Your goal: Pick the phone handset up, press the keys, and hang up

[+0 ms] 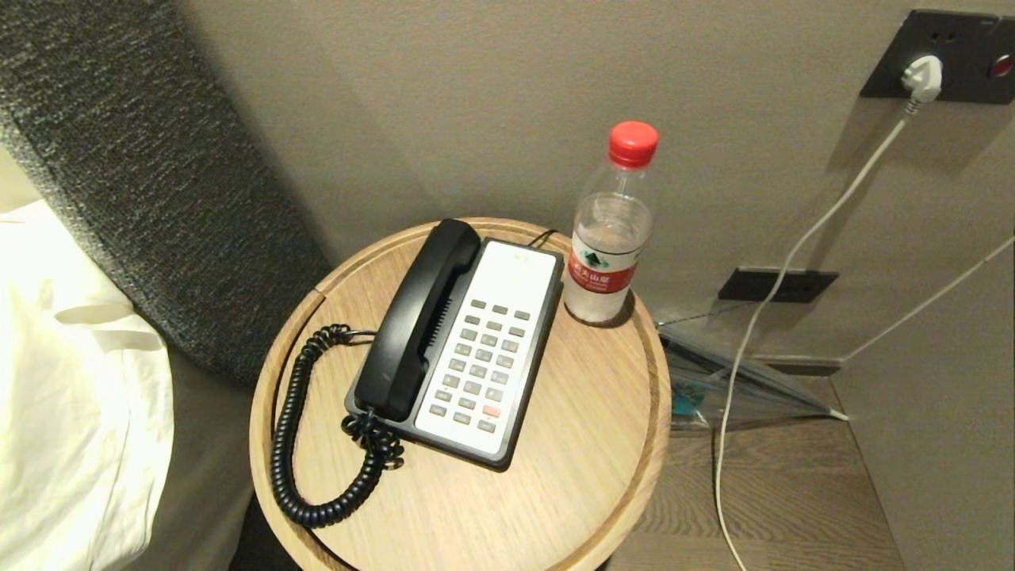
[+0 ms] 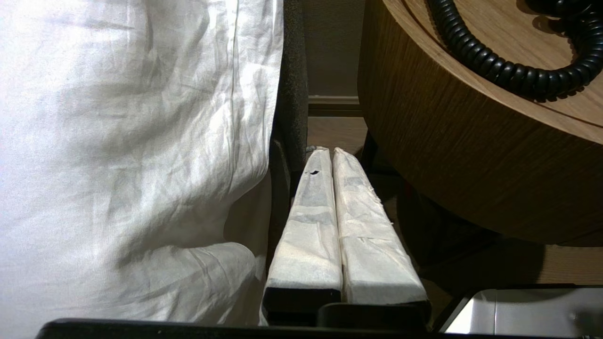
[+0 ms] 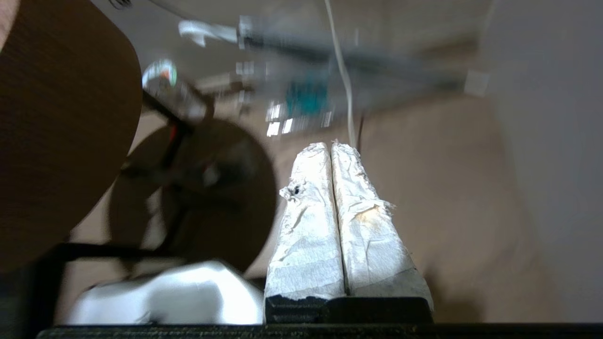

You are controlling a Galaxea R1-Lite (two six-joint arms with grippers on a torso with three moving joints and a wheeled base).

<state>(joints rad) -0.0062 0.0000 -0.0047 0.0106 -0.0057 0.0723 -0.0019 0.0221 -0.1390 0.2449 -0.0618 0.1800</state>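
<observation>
Phone handset, black and curved, lies seated in its cradle along the bed-facing edge of the phone base, which serves as the landmark. Keys, grey rectangular buttons with one red button among them, sit in the white faceplate on the part of the base beside the handset. Coiled cord loops from the handset's near end across the round wooden table that carries the base. Water bottle with a red cap stands upright just beyond the far corner of the base, toward the wall. White bedding lies well apart from the base, past the table's edge. White cable hangs from a wall plug beyond the bottle.

Left gripper, its taped fingers pressed together and holding nothing, hangs below the table's rim, between the bedding and the table's side. Right gripper, likewise clenched and empty, hangs low above the floor beside the table, away from the base.
</observation>
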